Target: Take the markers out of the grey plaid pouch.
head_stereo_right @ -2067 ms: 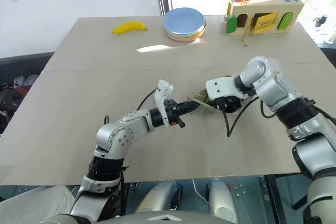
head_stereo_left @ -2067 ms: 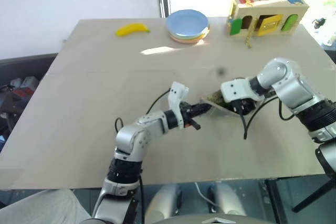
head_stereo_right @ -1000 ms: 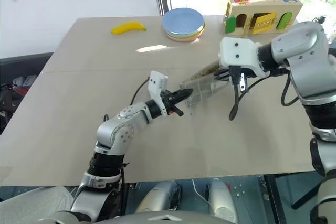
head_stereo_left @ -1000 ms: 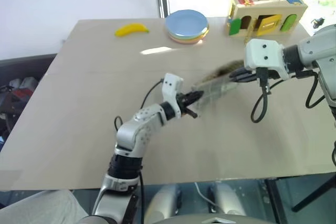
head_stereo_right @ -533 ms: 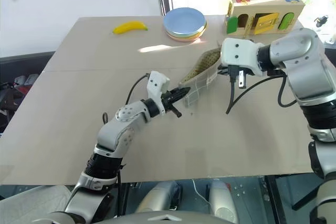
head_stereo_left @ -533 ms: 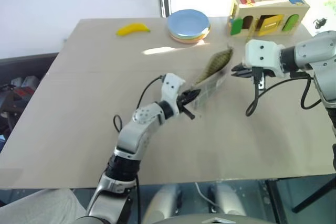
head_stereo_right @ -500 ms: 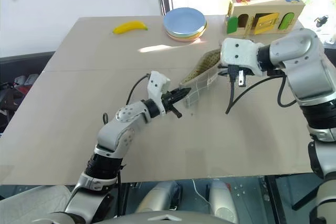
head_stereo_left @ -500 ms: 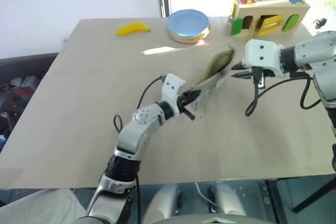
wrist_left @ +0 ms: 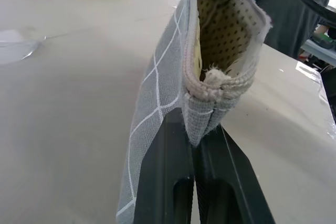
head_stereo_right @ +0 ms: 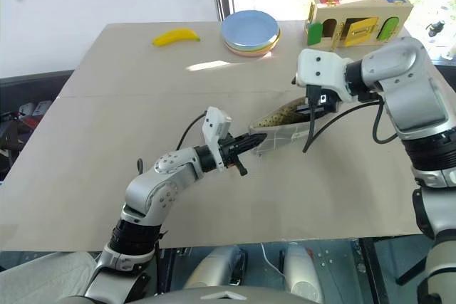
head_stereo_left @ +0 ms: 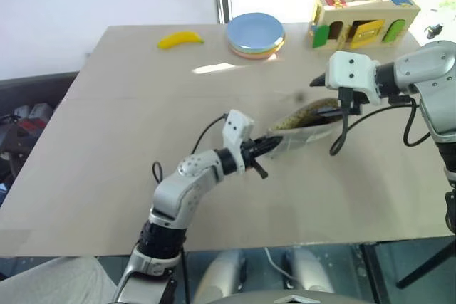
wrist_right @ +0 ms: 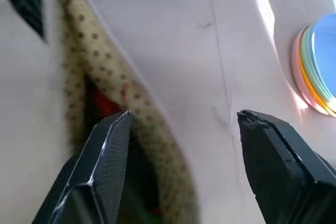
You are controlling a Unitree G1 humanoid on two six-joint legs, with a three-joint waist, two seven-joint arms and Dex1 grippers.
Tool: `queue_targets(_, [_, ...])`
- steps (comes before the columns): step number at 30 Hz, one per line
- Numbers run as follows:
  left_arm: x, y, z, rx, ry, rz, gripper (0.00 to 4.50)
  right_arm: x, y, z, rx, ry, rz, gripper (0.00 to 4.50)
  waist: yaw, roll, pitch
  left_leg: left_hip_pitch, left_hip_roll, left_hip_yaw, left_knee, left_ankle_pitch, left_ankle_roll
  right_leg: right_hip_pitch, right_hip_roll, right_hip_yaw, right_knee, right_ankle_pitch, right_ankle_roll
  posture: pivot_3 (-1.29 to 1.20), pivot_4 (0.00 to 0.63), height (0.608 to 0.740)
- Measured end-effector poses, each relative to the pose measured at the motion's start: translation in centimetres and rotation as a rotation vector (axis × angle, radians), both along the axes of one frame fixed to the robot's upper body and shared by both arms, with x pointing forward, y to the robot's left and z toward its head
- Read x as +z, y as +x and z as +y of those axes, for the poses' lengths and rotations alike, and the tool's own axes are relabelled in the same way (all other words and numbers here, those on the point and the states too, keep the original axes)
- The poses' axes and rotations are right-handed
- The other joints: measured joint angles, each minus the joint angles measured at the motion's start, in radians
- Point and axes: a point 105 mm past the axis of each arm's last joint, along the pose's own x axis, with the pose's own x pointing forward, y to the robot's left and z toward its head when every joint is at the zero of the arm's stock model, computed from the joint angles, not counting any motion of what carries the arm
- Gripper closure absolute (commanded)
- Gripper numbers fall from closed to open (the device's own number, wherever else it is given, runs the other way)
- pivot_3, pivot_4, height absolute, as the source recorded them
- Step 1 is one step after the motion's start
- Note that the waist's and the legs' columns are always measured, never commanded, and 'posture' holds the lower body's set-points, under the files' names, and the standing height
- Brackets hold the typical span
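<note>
Grey plaid pouch (head_stereo_left: 303, 127) sitting mid-table, right of centre, unzipped and gaping, dotted lining showing. Pinched by one end seam in the left gripper (wrist_left: 195, 145), fingers clamped tight together on the fabric corner, so that end looks lifted a bit off the table (head_stereo_left: 107, 176). Hard to say from the head views whether the far end rests on the surface or hangs free.

Markers not out yet. Peeking down the mouth in the right wrist view: a bit of red (wrist_right: 107, 104) deep inside, probably the slim red pen, though blurry enough that calling it for sure feels risky. Something pale yellowish-green (wrist_left: 197, 61) along the inner wall in the left wrist view, likely the highlighter. Nothing pen-like lying on the table anywhere.

Right gripper (wrist_right: 178, 129) hanging right over the open mouth, fingers spread apart and holding nothing, one finger over the opening and the other outside the rim. So: opening done, holding done, actual pulling-out not started. Two pens left to fish out, zero delivered.

Further out, nothing in the way: yellow banana (head_stereo_left: 179, 38) and the stack of round plates (head_stereo_left: 255, 35) at the far edge, wooden latch box (head_stereo_left: 363, 18) at the far right corner, all well apart from the pouch.

Next bit looks fiddly, narrow opening and floppy fabric, easy to grab lining instead of a pen.
</note>
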Motion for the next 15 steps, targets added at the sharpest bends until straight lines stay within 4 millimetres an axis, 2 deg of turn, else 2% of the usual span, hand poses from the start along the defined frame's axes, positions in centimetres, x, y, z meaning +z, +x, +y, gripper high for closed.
queue_targets(3, [-0.1,-0.1,-0.1,-0.006,-0.001,0.011,4.50,0.0,-0.7,0.1,0.016,-0.004,0.017,4.01,0.001,0.000,0.000,0.000,0.000,0.000,0.000,0.000,0.000,0.000,0.000,0.000,0.000,0.000,0.000,0.00,0.150,0.740])
queue_targets(4, [-0.1,-0.1,-0.1,-0.006,-0.001,0.012,4.50,-0.1,-0.7,0.0,0.015,-0.004,0.020,4.36,0.001,0.000,0.000,0.000,0.000,0.000,0.000,0.000,0.000,0.000,0.000,0.000,0.000,0.000,0.000,0.00,0.150,0.740])
queue_targets(5, [-0.1,-0.1,-0.1,-0.007,-0.002,0.014,4.50,-0.4,-0.7,0.0,0.013,-0.005,0.024,4.48,0.001,0.000,0.000,0.000,0.000,0.000,0.000,0.000,0.000,0.000,0.000,0.000,0.000,0.000,0.000,0.00,0.150,0.740])
queue_targets(11, [-0.1,-0.1,-0.2,-0.013,-0.002,0.022,4.50,-2.7,0.4,-0.9,-0.035,-0.017,0.062,4.48,0.001,0.000,0.000,0.000,0.000,0.000,0.000,0.000,0.000,0.000,0.000,0.000,0.000,0.000,0.000,0.00,0.150,0.740])
queue_targets(15, [0.0,-0.1,-0.3,-0.019,-0.024,0.047,4.50,-5.3,1.2,-1.5,-0.051,-0.084,0.088,4.48,0.000,0.000,0.000,0.000,0.000,0.000,0.000,0.000,0.000,0.000,0.000,0.000,0.000,0.000,0.000,0.00,0.150,0.740])
